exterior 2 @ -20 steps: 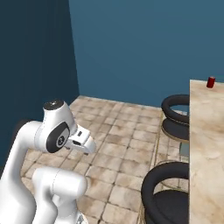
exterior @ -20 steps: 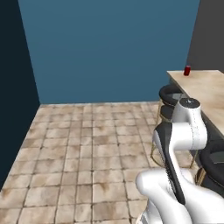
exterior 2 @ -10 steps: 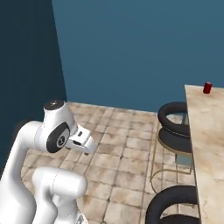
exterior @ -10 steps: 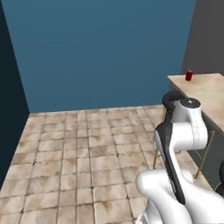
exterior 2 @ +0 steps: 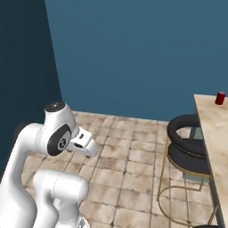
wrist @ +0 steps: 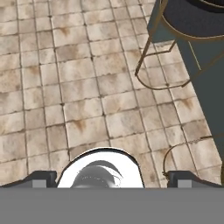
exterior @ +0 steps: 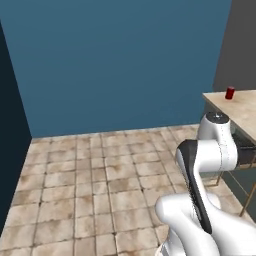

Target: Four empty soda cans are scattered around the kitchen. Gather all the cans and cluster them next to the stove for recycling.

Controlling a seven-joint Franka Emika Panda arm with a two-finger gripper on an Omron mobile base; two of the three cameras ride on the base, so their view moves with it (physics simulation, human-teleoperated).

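a red soda can (exterior: 229, 93) stands upright near the far edge of the marble counter (exterior 2: 213, 129), above a black stool (exterior 2: 189, 144). the base should be brought alongside the counter before reaching. the gripper's (wrist: 111, 177) fingers are spread wide, empty, over brown tiled floor (exterior: 100, 180) bounded by blue walls (exterior: 120, 65).

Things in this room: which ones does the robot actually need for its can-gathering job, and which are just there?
Part of the job:
- red soda can, upright at the counter's far end

Just there:
- black bar stool with gold frame, beside the counter
- blue wall
- tiled floor
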